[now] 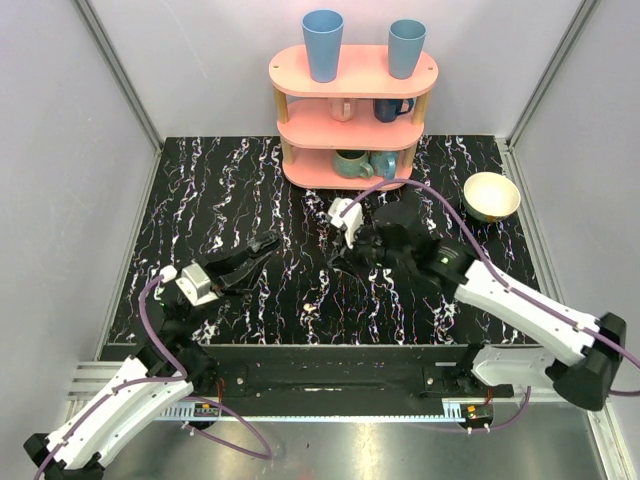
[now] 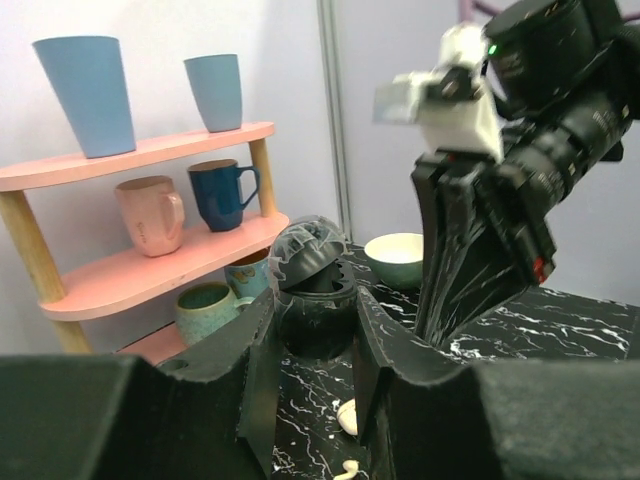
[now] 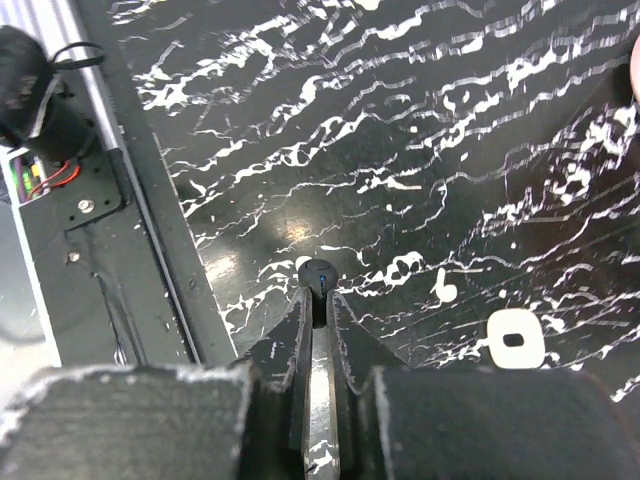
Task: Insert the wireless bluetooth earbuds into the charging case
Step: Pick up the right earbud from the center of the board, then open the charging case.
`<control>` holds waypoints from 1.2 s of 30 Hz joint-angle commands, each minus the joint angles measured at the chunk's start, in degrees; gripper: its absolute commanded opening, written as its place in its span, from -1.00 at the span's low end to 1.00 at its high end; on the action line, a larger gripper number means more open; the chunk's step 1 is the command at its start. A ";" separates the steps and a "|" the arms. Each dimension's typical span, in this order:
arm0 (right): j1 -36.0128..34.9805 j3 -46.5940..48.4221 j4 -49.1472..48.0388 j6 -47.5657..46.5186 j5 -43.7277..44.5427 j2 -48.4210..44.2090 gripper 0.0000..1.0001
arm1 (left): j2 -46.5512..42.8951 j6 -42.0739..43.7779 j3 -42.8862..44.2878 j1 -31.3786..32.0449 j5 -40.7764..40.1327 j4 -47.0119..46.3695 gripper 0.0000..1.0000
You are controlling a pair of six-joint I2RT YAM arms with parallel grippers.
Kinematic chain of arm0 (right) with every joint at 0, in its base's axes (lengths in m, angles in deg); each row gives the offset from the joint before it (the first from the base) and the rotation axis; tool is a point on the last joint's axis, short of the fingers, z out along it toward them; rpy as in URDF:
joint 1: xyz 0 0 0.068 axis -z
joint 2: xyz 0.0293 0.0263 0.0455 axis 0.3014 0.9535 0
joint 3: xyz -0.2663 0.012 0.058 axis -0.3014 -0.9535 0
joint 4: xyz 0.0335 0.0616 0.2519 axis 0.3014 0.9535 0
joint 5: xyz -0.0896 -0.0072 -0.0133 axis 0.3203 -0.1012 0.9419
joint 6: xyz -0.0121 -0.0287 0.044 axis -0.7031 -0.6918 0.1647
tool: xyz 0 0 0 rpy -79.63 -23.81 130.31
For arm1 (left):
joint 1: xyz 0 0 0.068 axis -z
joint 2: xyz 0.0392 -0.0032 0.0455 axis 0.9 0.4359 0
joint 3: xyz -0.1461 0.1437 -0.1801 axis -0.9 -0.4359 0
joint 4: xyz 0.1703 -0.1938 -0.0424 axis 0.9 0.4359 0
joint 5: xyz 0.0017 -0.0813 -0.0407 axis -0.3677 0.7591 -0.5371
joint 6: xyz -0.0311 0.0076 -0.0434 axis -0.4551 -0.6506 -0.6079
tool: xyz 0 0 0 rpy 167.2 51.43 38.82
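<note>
The case (image 3: 513, 340) lies flat on the dark marbled table (image 1: 220, 200), its dark slot facing up, with one earbud (image 3: 445, 290) loose on the table near it, at its 10 o'clock in the right wrist view. Both are apart from the right gripper (image 3: 318, 285), which points down at the table with the earbud at its 3 o'clock. Its fingers are drawn almost together, with only a thin slit between them, and I cannot tell if anything is pinched there. The left gripper (image 2: 313, 298) reaches in low from 9 o'clock, clamped on a dark ribbed thing (image 2: 312, 250) I cannot identify. A pink shelf (image 1: 355, 70) stands at 12 o'clock and a cream bowl (image 1: 468, 200) at 2.
</note>
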 commanded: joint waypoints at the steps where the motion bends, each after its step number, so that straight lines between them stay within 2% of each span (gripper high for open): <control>1: -0.37 -0.68 0.29 -10.14 -6.36 -7.10 -1.00 | 2.51 -0.57 3.52 0.12 6.46 -0.77 -1.00; 4: -0.37 0.81 0.20 -12.26 -8.99 -10.97 -1.00 | 4.35 -0.92 4.49 0.12 9.62 -0.33 -1.00; 9: -0.46 5.82 0.82 -12.87 -15.75 -12.30 -1.00 | 7.69 -0.75 6.69 0.12 15.26 0.55 -1.00; 13: -0.55 8.89 0.21 -12.61 -18.75 -11.24 -1.00 | 9.54 -1.45 7.56 0.12 19.04 0.29 -1.00; 21: -2.22 12.24 -0.68 -10.15 -24.81 -5.97 -1.00 | 12.00 -1.63 8.97 0.12 20.71 0.37 -1.00; 26: -3.54 13.38 0.90 -9.80 -25.26 -3.69 -1.00 | 12.00 -1.63 9.32 0.12 20.45 0.81 -1.00; 30: -3.62 13.21 0.90 -10.41 -23.60 -2.89 -1.00 | 12.53 -1.63 9.59 0.12 23.60 0.28 -1.00; 36: -3.54 12.94 1.08 -12.25 -20.26 -3.33 -1.00 | 14.46 -1.54 10.64 0.12 35.99 -0.24 -1.00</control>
